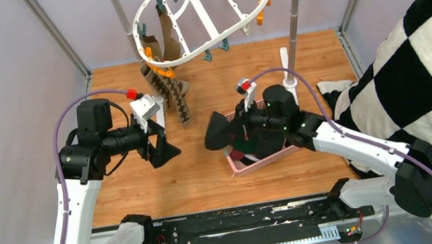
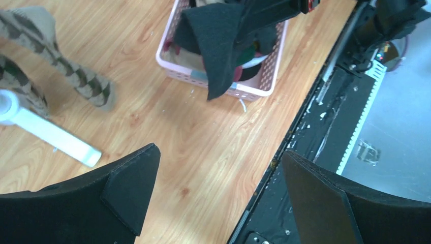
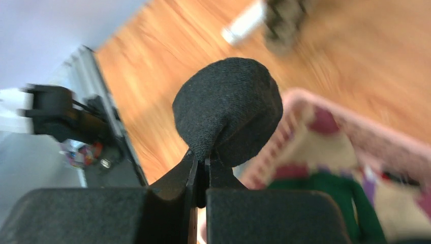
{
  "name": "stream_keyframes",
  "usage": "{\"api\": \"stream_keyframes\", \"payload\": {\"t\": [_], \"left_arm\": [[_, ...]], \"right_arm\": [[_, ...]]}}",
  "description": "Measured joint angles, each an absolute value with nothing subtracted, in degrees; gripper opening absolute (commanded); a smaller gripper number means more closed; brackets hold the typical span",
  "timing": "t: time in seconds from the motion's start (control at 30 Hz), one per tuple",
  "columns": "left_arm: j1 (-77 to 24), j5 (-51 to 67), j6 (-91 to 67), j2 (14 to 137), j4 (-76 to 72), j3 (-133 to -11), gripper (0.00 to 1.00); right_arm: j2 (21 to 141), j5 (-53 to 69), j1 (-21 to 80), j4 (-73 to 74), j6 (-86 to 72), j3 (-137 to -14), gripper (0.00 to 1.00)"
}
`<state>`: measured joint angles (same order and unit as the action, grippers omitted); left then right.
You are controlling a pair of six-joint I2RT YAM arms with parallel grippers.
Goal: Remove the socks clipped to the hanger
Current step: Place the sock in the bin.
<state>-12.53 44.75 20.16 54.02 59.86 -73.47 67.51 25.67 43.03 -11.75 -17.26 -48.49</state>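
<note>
The white oval hanger point(image 1: 200, 10) hangs at the back with orange and teal clips. Brown argyle socks point(image 1: 169, 93) hang from its left side, their toes near the table; they also show in the left wrist view point(image 2: 76, 76). My right gripper point(image 1: 231, 129) is shut on a black sock point(image 1: 218, 131) and holds it over the left end of the pink basket point(image 1: 254, 163). The black sock also shows in the right wrist view point(image 3: 228, 107) and in the left wrist view point(image 2: 216, 46). My left gripper point(image 1: 161, 148) is open and empty, just below the argyle socks.
The pink basket point(image 2: 254, 86) holds several socks. The grey pole rack point(image 1: 293, 21) with white feet point(image 2: 51, 134) carries the hanger. A large black-and-white checked plush cloth point(image 1: 431, 64) lies at the right. A black rail point(image 1: 231, 223) runs along the near edge.
</note>
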Motion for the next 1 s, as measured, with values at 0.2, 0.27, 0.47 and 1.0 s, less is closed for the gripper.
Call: {"api": "stream_keyframes", "payload": {"t": [0.2,0.27,0.47,1.0], "left_arm": [[-7.5,42.8,19.7,54.2,59.8,-70.8,1.0],[-5.3,43.0,19.5,54.7,59.9,-70.5,1.0],[0.0,45.0,19.0,55.2,59.9,-70.6,1.0],[11.0,51.5,18.6,57.4,59.9,-72.0,1.0]], "right_arm": [[68.7,12.7,40.6,5.1,-16.9,-43.9,0.1],[69.7,6.8,40.6,9.1,-16.5,-44.0,0.15],[70.5,-7.8,40.4,19.4,-15.4,-49.0,0.45],[68.8,16.9,32.2,5.4,-24.4,-44.3,0.2]]}}
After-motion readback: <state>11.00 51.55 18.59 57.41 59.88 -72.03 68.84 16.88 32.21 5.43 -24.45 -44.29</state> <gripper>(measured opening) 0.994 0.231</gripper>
